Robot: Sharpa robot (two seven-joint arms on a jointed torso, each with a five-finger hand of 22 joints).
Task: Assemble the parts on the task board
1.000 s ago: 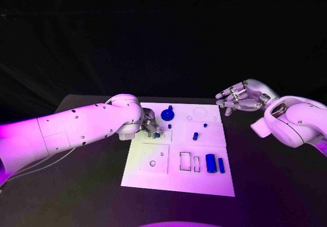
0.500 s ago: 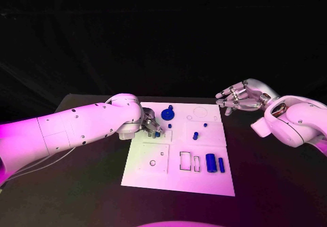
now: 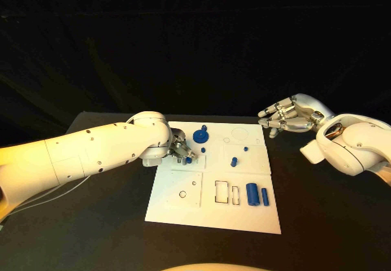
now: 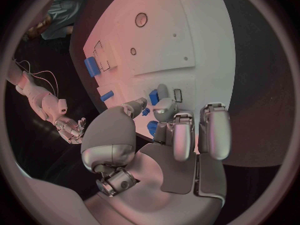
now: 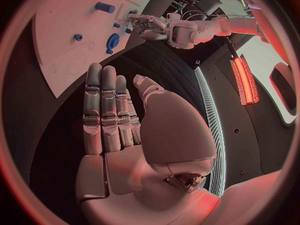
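Pinching a small blue plastic peg [image 3: 186, 160] upright, the left hand [image 3: 179, 151] hovers over the white rectangular task board [image 3: 187, 212]. The right hand [image 3: 287, 119], upper right, is empty with fingers apart. A blue cylinder [image 3: 252, 195] lies lengthwise toward frame top.

Black table [image 3: 98, 226] carrying the white task board [image 3: 191, 212], lying flat at its middle, far edge nearing the table's back edge, dark surface showing all round.

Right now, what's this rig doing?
It is putting blue parts together on the white task board. The left hand is down at the board's far left part, its fingers around a small blue piece. The right hand is off the board's far right corner with its fingers apart, holding nothing. Two blue cylinders lie untouched near the board's right edge.
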